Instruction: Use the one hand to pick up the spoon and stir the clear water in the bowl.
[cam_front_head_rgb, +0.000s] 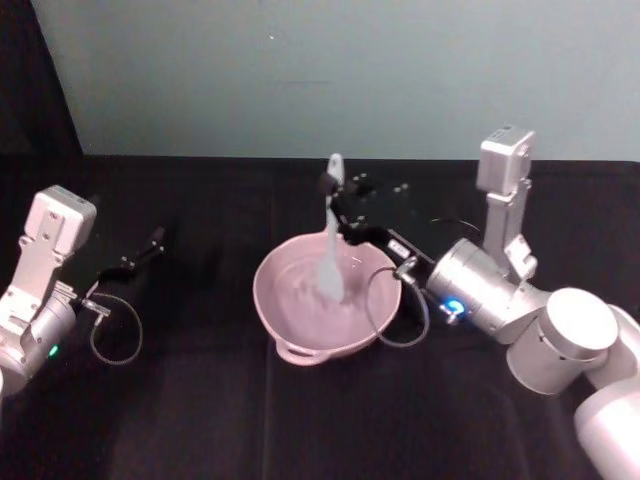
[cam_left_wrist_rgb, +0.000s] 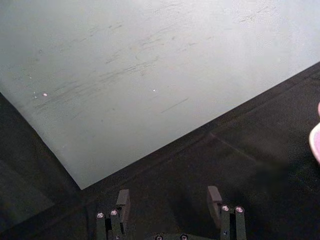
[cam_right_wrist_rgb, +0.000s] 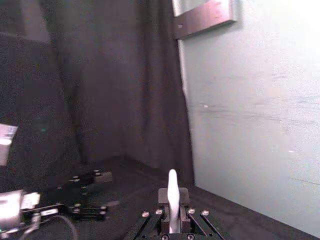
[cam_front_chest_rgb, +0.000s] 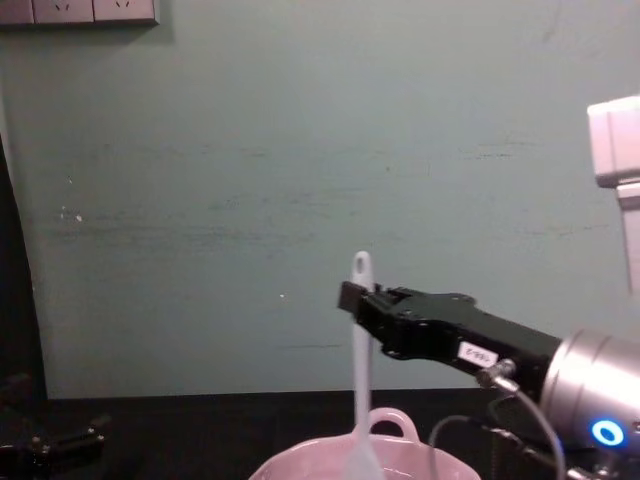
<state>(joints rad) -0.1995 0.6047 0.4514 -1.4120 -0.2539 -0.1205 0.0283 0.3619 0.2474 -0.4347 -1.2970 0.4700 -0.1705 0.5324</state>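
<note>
I hold the spoon (cam_front_chest_rgb: 360, 350) upright, right pincer (cam_front_chest_rgb: 358, 298) clamped near its top, so its blade reaches the water (cam_front_head_rgb: 305, 290) in the bowl (cam_front_head_rgb: 262, 290); left pincer (cam_left_wrist_rgb: 167, 197) idles, apart.

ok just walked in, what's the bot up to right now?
The right gripper is shut on the spoon near its handle end and holds it about upright, with the blade down inside the pink bowl at the middle of the black table. That looks like the stirring step. The water shows as faint glints at most. The left gripper is parked off to the left over the table, with its fingers open and nothing in them.
</note>
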